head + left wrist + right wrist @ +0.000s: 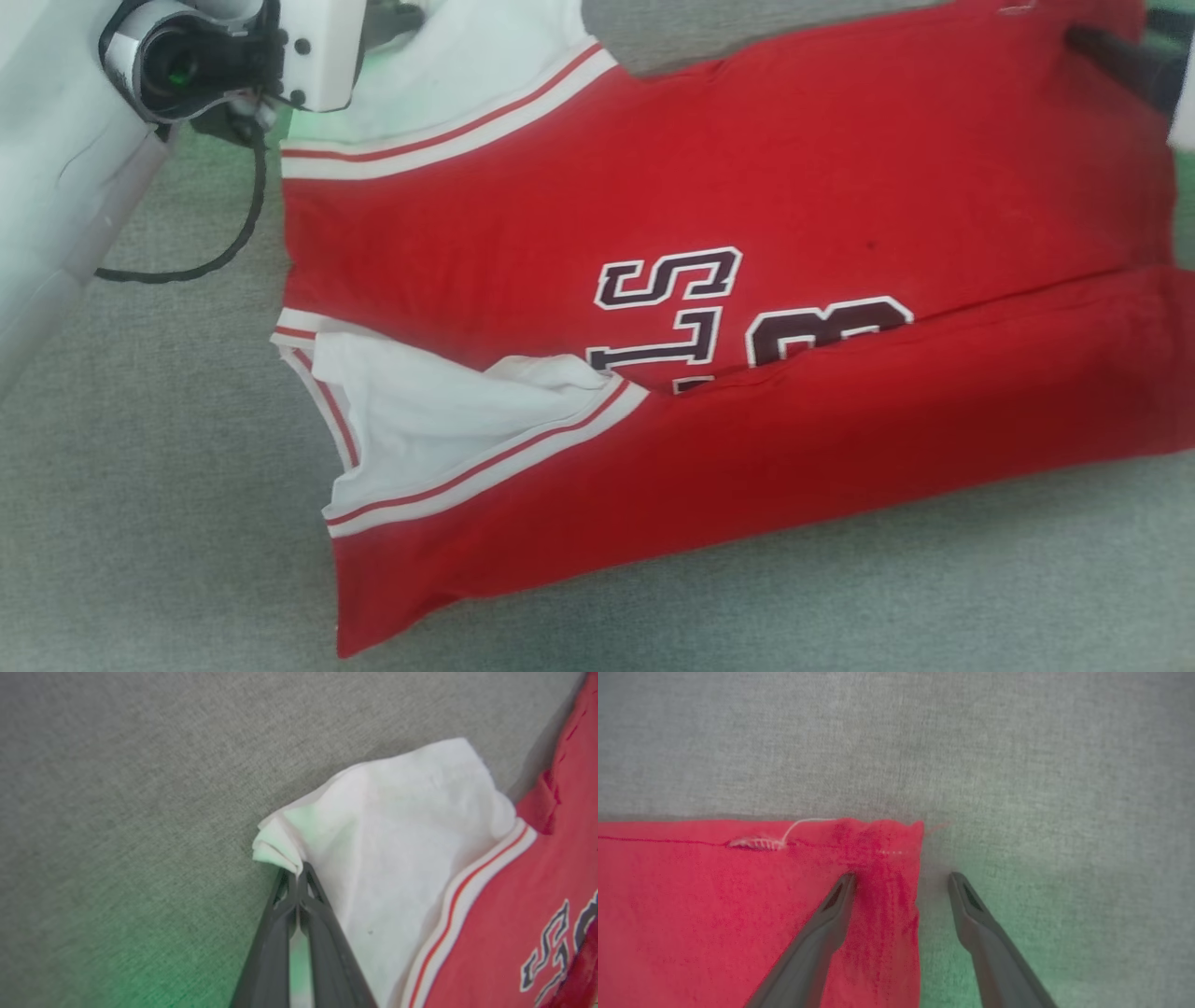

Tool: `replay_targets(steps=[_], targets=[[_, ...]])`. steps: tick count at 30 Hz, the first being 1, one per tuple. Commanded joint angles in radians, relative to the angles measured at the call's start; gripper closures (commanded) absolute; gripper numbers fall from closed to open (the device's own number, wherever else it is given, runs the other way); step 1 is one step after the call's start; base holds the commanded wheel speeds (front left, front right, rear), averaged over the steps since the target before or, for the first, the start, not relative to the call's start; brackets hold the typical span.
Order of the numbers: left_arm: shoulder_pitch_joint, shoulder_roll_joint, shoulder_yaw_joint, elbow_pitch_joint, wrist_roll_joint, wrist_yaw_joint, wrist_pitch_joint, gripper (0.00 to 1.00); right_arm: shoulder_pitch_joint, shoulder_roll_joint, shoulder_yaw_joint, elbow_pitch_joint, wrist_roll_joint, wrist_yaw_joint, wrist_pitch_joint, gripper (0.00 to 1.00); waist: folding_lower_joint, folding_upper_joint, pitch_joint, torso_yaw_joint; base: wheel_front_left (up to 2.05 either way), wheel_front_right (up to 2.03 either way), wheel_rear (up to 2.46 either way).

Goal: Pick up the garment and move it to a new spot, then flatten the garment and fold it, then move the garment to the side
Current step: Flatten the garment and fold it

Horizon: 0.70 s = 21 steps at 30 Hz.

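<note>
Bare grey surface (140, 523) left of and below the jersey (747, 187); a white forearm (56, 187) and its black cable (245, 229) crowd the upper left corner.

Soft, even, fairly bright light falls on the scene, and the shadows are faint. In the head view a thin dim band edges the garment (747, 187) at 6 o'clock on the grey tabletop (140, 513). A green glow tints the white sleeve (467, 75) at 11 o'clock there. The same green stains the tabletop at 7 o'clock in the left wrist view and at 5 o'clock in the right wrist view. Both wrist views are soft: the left fingers (273, 952) are moderately sharp, the right fingers (817, 947) are blurred, and the red weave smears. The head view's lettering (667, 280) is fairly crisp.
</note>
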<state>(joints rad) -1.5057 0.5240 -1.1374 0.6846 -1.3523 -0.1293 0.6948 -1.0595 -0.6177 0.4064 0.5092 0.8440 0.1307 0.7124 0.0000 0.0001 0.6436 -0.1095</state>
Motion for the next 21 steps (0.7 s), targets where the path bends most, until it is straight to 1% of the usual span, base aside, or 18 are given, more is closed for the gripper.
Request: replay_targets(steps=[1,2,3,4,8,10,11,13,17,21], targets=[[0.033,-0.021,-0.032,0.004,0.004,-0.001,-0.002,1.00,-0.009,0.015,0.021,0.031,0.005,0.000,0.019,0.16,0.0000,-0.0001,0.013,0.012,0.00,0.00,0.00],[0.032,-0.023,-0.030,0.004,0.003,-0.001,-0.013,1.00,-0.013,0.015,0.035,0.035,0.004,0.000,0.021,0.58,0.0000,-0.0001,0.014,0.015,0.00,0.00,0.00],[0.031,-0.025,-0.030,0.004,0.003,-0.001,-0.027,1.00,-0.019,0.012,0.043,0.040,0.003,0.000,0.009,0.82,0.0000,-0.0001,0.014,0.018,0.00,0.00,0.00],[0.031,-0.027,-0.029,0.004,0.004,-0.001,-0.043,1.00,-0.026,0.008,0.045,0.044,-0.002,0.000,-0.010,1.00,0.0000,-0.0001,0.011,0.022,0.00,0.00,0.00],[0.045,-0.021,-0.015,-0.005,-0.010,-0.001,-0.128,1.00,-0.015,-0.026,0.064,0.033,0.012,0.000,-0.070,1.00,0.0000,-0.0001,-0.035,0.043,0.00,0.00,0.00],[0.059,-0.017,0.003,-0.031,-0.037,-0.001,-0.176,1.00,0.004,-0.045,0.066,0.015,0.036,0.000,-0.093,1.00,0.0000,-0.0001,-0.073,0.056,0.00,0.00,0.00],[0.059,-0.017,0.003,-0.031,-0.037,-0.001,-0.176,1.00,0.004,-0.045,0.066,0.015,0.036,0.000,-0.093,1.00,0.0000,-0.0001,-0.073,0.056,0.00,0.00,0.00],[0.083,-0.004,0.018,-0.071,-0.062,-0.001,-0.224,1.00,0.035,-0.075,0.071,-0.012,0.055,0.000,-0.115,1.00,0.0000,-0.0001,-0.115,0.070,0.00,0.00,0.00],[0.166,0.050,0.022,-0.208,-0.093,-0.001,-0.308,1.00,0.129,-0.135,0.081,-0.095,0.110,0.000,-0.139,1.00,0.0000,-0.0001,-0.192,0.093,0.00,0.00,0.00],[0.282,0.148,0.018,-0.373,-0.113,-0.001,-0.403,1.00,0.262,-0.196,0.082,-0.209,0.175,0.000,-0.145,1.00,0.0000,-0.0001,-0.247,0.111,0.00,0.00,0.00]])
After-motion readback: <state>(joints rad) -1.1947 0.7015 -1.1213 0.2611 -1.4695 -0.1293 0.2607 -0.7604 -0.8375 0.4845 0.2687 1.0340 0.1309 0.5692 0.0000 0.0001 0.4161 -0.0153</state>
